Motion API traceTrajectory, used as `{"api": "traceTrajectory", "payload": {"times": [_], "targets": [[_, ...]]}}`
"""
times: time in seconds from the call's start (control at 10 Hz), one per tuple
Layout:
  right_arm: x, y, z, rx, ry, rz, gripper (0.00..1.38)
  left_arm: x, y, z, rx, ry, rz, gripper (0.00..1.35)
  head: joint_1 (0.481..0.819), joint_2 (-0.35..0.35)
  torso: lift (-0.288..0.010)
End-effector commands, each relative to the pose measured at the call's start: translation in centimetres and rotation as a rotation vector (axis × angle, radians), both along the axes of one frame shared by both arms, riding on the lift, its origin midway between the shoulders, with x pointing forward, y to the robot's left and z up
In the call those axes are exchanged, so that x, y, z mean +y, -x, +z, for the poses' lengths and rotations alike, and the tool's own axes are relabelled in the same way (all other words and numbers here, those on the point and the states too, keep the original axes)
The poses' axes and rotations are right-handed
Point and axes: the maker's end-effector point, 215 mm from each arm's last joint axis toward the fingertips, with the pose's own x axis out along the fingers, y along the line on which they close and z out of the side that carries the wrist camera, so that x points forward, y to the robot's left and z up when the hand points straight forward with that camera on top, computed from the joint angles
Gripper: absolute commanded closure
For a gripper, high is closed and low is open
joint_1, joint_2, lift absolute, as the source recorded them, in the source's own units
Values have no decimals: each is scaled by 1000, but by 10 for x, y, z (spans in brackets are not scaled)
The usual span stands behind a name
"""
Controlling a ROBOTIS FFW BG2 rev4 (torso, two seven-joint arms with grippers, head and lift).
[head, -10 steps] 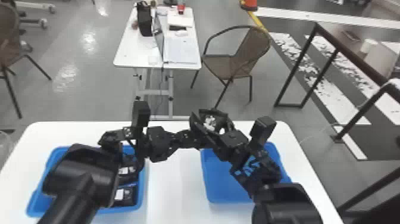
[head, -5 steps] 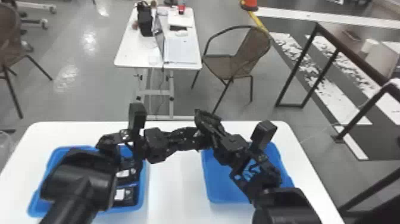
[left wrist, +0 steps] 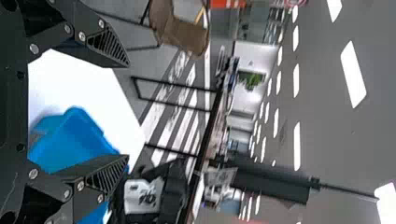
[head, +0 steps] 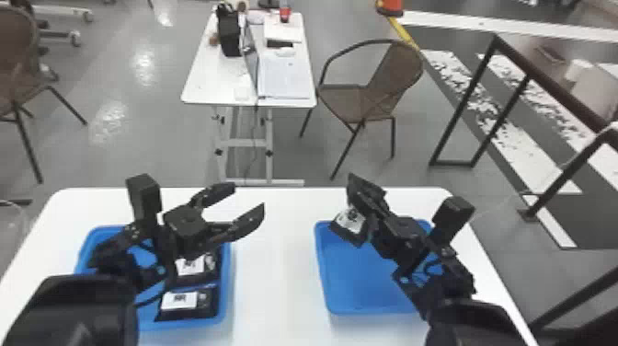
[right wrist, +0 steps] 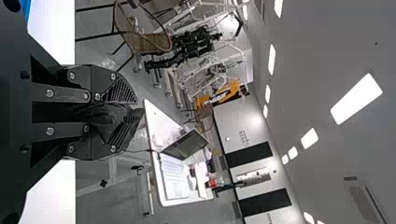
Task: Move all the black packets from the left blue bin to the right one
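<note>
Above right blue bin (head: 363, 285), right tool (head: 361, 193) clamped on black packet (head: 350, 236), white label (head: 345, 222) dark-printed; left tool (head: 248, 198) spread apart.

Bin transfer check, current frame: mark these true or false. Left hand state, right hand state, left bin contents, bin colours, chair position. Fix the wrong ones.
1. The left hand is open with nothing between its fingers. True.
2. The right hand is empty. False: it is shut on a black packet.
3. The left bin holds no packets. False: at least two white-labelled packets lie in it.
4. The left bin and the right bin are both blue. True.
5. In the head view, the brown chair beside the far desk stands left of it. False: it stands right of it.
</note>
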Motion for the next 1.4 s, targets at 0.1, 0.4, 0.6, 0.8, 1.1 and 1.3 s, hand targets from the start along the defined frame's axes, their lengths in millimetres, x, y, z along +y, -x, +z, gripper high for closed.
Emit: {"api": "traceTrajectory", "payload": {"times": [0.1, 0.4, 0.6, 0.8, 1.1, 1.3], "targets": [[-46, 6, -58, 115, -23, -64, 1225, 84, 6, 17, -43, 15, 209, -2, 695, -123, 0], [-103, 4, -123, 250, 41, -120, 1204, 127, 16, 37, -91, 16, 302, -1, 695, -90, 0], [-136, 6, -166, 361, -7, -192, 1190, 128, 21, 34, -83, 35, 322, 240, 695, -115, 0], [-153, 11, -186, 421, -1, -216, 866, 128, 21, 32, -83, 25, 323, 249, 695, -141, 0], [-188, 9, -115, 254, 144, -326, 79, 155, 27, 5, -27, -33, 389, 256, 695, -167, 0], [-183, 29, -58, 135, 217, -390, 203, 182, 30, -27, 38, -161, 426, 259, 695, -171, 0]]}}
